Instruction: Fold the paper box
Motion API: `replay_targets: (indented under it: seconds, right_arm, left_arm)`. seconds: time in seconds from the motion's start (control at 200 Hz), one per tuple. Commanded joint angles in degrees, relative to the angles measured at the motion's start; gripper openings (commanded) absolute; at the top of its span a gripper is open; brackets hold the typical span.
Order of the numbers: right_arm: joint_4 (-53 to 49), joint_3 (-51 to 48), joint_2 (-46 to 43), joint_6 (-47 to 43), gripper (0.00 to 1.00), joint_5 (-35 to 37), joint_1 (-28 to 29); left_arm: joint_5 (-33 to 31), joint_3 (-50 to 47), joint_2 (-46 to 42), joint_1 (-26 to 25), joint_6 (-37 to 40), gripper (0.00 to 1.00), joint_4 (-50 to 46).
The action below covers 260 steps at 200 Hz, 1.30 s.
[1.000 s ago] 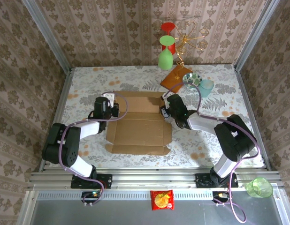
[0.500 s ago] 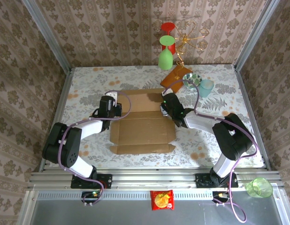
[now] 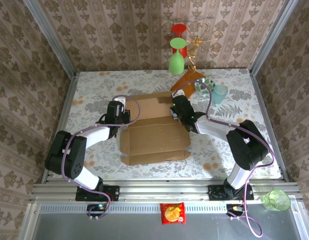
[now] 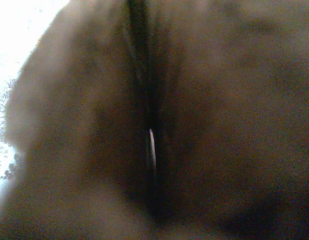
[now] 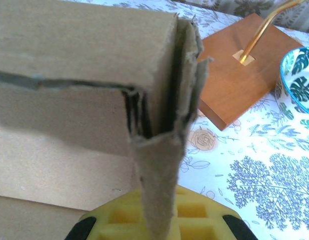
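Grip secured for rear-wall fold
Right gripper (image 3: 177,111) has just clamped the paper box (image 3: 154,142) corner; left gripper (image 3: 119,114) pinches the opposite corner.

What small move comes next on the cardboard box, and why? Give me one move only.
Probably tip the far wall toward the bases with both arms together. The right end effector is shut on the paper box's folded far-right corner, the left end effector sits shut at its far-left corner, and that wall stands partly raised.
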Motion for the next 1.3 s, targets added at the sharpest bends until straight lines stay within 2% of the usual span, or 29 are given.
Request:
replay_targets:
  seconds: [0.0, 0.215, 0.385, 0.47, 0.625, 0.795, 0.86, 0.97, 1.125, 1.295]
  right_arm:
    - [-4.8, 3.1, 1.2, 3.6, 0.00, 7.8, 0.7]
    - [-13.8, 5.9, 1.8, 7.8, 0.00, 11.5, 1.1]
    - [-17.7, 7.4, 2.7, 9.4, 0.00, 8.3, 1.1]
    - [-18.2, 7.6, 3.0, 9.2, 0.00, 7.3, 1.2]
    - [-19.8, 9.1, 4.0, 8.9, 0.00, 4.2, 0.6]
    - [-21.6, 10.9, 5.5, 9.5, 0.00, 2.3, 0.3]
    - [-22.6, 11.8, 5.9, 9.7, 0.00, 1.9, 0.2]
    - [-24.6, 13.4, 6.9, 10.9, 0.00, 2.1, 0.1]
    - [-31.5, 17.8, 9.5, 14.7, 0.00, 3.1, -0.8]
    - [-36.9, 22.0, 11.8, 17.4, 0.00, 2.8, -1.5]
  left_arm:
    - [-3.1, 2.8, -0.5, -0.8, -2.4, 0.00, -6.9]
    - [-9.1, 4.6, -0.3, -2.3, -7.0, 0.00, -11.9]
    - [-7.8, 4.9, 0.9, -2.1, -6.2, 0.00, -11.3]
    - [-5.4, 5.4, 1.6, -1.3, -4.7, 0.09, -10.7]
    - [-0.8, 7.0, 2.9, 1.3, -2.2, 0.19, -10.6]
    - [0.1, 9.3, 4.4, 2.1, 0.8, 0.27, -11.7]
    - [-0.4, 10.4, 5.3, 2.2, 1.4, 0.25, -12.5]
    - [-3.3, 13.0, 7.1, 2.0, 1.8, 0.00, -15.7]
    - [-8.6, 17.3, 9.7, 0.7, 1.0, 0.00, -22.2]
    - [-8.0, 18.2, 9.9, 0.2, -2.1, 0.00, -24.2]
